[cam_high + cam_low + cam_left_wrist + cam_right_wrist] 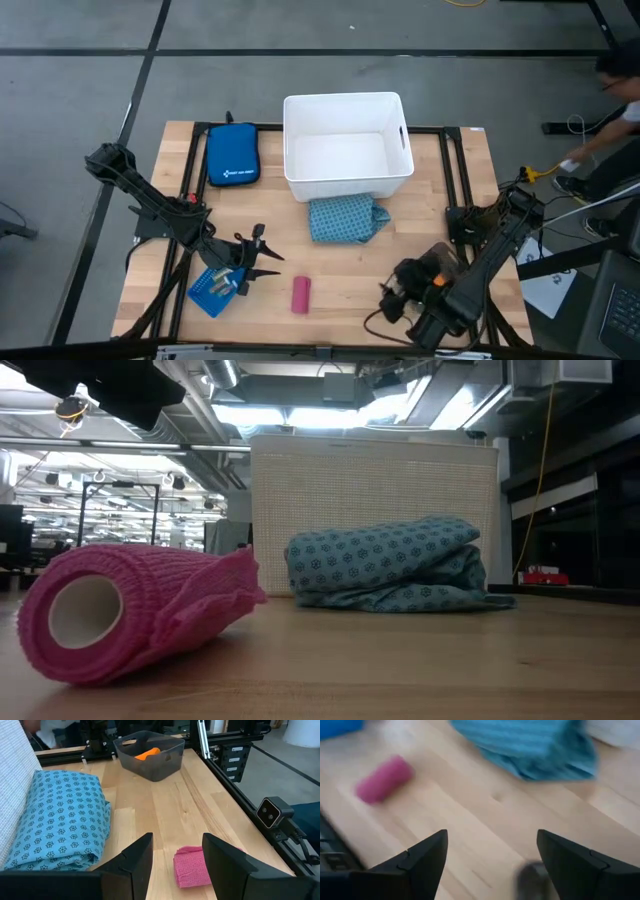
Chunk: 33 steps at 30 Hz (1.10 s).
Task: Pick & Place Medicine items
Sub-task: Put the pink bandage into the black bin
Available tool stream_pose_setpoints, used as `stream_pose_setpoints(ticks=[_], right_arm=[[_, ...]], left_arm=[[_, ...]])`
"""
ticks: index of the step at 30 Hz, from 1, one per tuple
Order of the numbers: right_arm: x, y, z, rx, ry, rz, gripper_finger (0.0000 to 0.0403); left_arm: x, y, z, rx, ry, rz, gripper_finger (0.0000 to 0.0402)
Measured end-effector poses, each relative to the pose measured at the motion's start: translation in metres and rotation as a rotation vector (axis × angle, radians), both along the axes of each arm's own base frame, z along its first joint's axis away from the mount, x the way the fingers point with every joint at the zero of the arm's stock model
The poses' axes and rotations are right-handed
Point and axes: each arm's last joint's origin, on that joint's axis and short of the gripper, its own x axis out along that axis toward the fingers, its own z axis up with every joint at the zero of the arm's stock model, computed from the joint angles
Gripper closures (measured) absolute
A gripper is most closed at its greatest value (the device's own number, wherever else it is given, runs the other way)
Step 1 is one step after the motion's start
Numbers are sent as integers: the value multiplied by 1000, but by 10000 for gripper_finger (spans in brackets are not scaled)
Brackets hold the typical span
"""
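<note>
The pink roll lies on its side on the table near the near edge; it also shows in the low view. The teal patterned pack lies flat just in front of the white bin. My left gripper is open over the table left of the pink roll, which lies just ahead of its fingers. My right gripper is open to the right of the roll and holds nothing; its wrist view shows the roll and the pack. An orange tube lies in a dark grey tray.
White bin stands at the table's far middle, the dark blue zipped pouch to its left. A light-blue tray lies under my left arm, the dark grey tray by my right arm. A person is beyond the right edge.
</note>
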Motion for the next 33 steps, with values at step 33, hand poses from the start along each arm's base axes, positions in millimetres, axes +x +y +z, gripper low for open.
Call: stream_pose_setpoints(ticks=[33], right_arm=[[178,-20,-105,339,-162,234,96]], left_arm=[[-1,2,-3,29,35,21,233]])
